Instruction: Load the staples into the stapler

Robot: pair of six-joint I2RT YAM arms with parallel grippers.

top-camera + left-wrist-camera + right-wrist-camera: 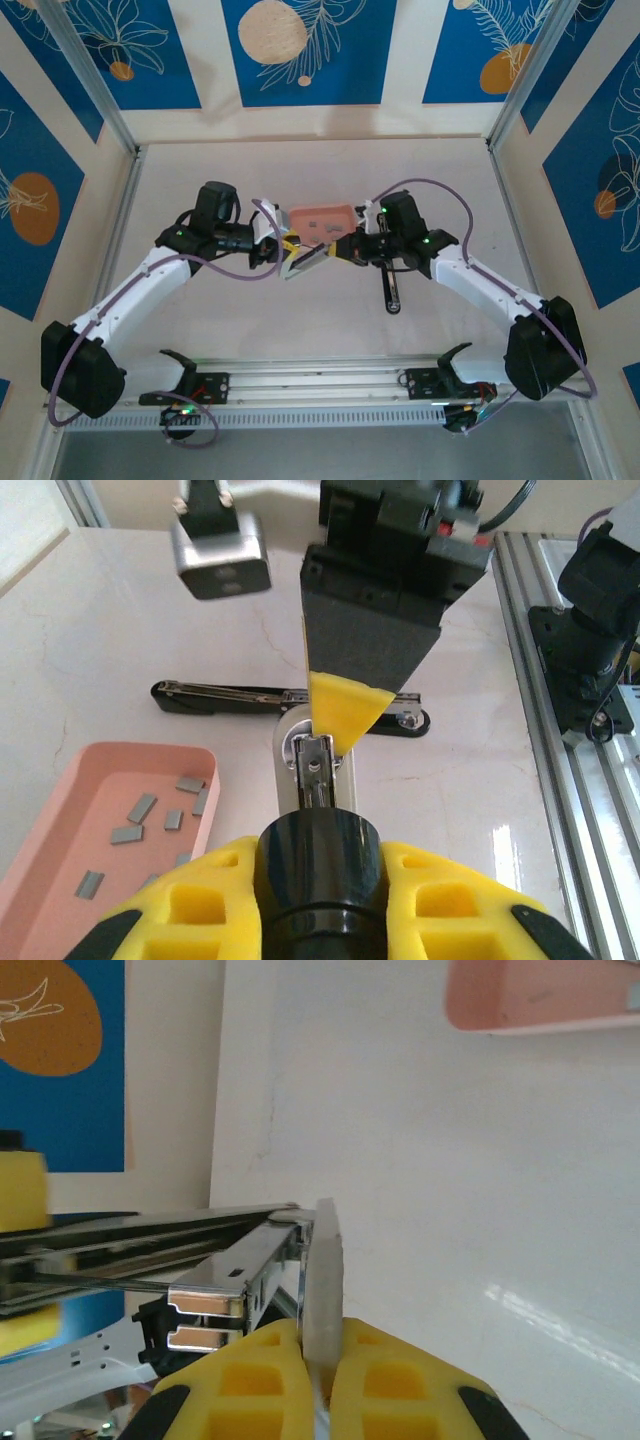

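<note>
Left claw (320,870) and right claw (322,1345) both clamp the stapler (315,765); the staples (140,808) lie lower left in the pink tray (150,752), and we judge them light, brittle strips, best pinched across their sides

One left gripper (283,250), one right gripper (345,248), one white stapler (316,765), one long black bar (220,692), one pink tray (150,751), at least seven staples (141,807).
</note>
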